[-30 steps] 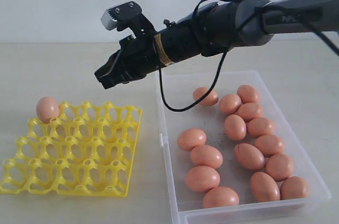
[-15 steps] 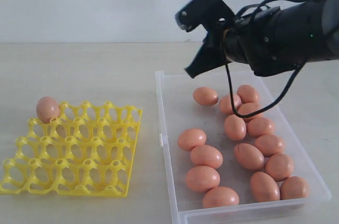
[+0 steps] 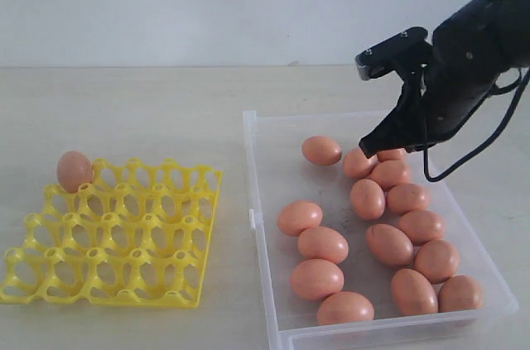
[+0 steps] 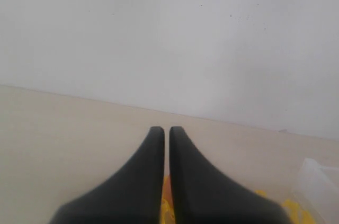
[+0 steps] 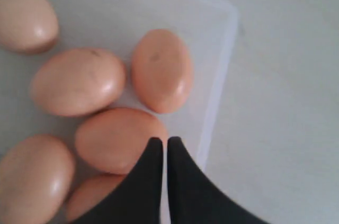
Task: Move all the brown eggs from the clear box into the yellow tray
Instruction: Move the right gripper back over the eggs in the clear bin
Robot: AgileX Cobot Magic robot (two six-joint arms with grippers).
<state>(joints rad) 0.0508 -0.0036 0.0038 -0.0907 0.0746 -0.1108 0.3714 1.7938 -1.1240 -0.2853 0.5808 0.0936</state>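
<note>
Several brown eggs (image 3: 323, 244) lie in the clear box (image 3: 258, 201) on the right. One more brown egg (image 3: 74, 170) sits in the far-left corner cup of the yellow tray (image 3: 124, 238). My right gripper (image 3: 374, 141) hangs over the far right part of the box, shut and empty, just above the eggs there. Its wrist view shows the shut fingertips (image 5: 164, 142) over an egg (image 5: 119, 139) beside the box wall (image 5: 217, 102). My left gripper (image 4: 165, 130) is shut and empty, with a bit of yellow tray (image 4: 165, 203) below it; it does not show in the exterior view.
The box and tray stand side by side on a pale tabletop (image 3: 149, 110) before a white wall. A black cable (image 3: 464, 160) loops down from the right arm.
The right arm has swung from near the tray to the right and down, over the far right part of the box. Its gripper stayed shut. Eggs have not moved.
</note>
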